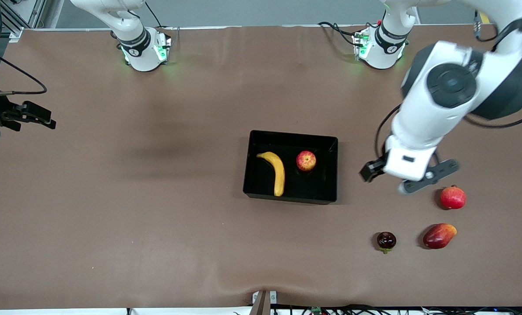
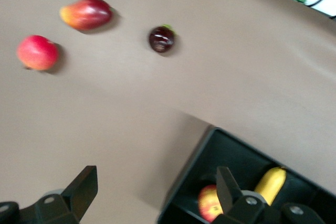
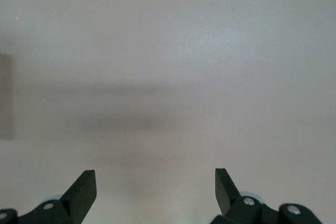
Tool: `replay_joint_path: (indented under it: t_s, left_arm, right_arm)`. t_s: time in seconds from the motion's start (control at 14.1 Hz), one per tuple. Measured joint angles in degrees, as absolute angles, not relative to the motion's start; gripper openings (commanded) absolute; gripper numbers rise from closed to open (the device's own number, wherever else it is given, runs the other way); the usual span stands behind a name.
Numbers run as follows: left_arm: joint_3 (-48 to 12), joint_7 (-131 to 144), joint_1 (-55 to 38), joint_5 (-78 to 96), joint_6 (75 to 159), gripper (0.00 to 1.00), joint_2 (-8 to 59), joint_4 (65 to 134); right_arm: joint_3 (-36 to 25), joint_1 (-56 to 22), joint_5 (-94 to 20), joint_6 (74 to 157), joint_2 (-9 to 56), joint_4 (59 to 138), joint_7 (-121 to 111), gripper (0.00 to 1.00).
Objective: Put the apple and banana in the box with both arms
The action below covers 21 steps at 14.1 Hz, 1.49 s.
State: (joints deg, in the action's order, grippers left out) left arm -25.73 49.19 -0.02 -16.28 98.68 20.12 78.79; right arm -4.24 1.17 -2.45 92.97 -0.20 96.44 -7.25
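Observation:
The black box stands at the middle of the table. The yellow banana and the red-and-yellow apple lie inside it, apart from each other. My left gripper is open and empty over the bare table, between the box and a round red fruit. Its wrist view shows the open gripper, the box, the apple and the banana. My right gripper is open and empty at the right arm's end of the table. In its wrist view the gripper is over bare table.
Toward the left arm's end lie a plain red round fruit with a crown tip, a red-orange mango and a small dark fruit. They also show in the left wrist view: the red fruit, the mango, the dark fruit.

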Motion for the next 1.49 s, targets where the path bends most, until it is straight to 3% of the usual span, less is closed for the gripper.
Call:
replay_joint_path:
  t_s: [0.64,0.85,1.21,1.49]
  left_arm:
    - [-24.6,27.0,7.1,-13.8,88.9,1.00,10.5,79.0]
    - [-19.6,18.6,6.1,-11.7,85.3,1.00,7.7,79.5]
    - [-5.1,4.2,-0.2,-6.5,83.7,1.00,3.0,83.2]
    - [-4.1,2.3,-0.4,-5.4,83.7,1.00,-1.3,88.2]
  right_arm:
    - [-4.2,1.2,-2.4,93.1,-0.2,96.3,-7.3,1.00]
    - [-4.2,1.2,-2.4,93.1,-0.2,96.2,-7.3,1.00]
    - [-4.2,1.2,-2.4,93.1,-0.2,96.1,-7.3,1.00]
    - [-4.2,1.2,-2.4,93.1,-0.2,95.8,-7.3,1.00]
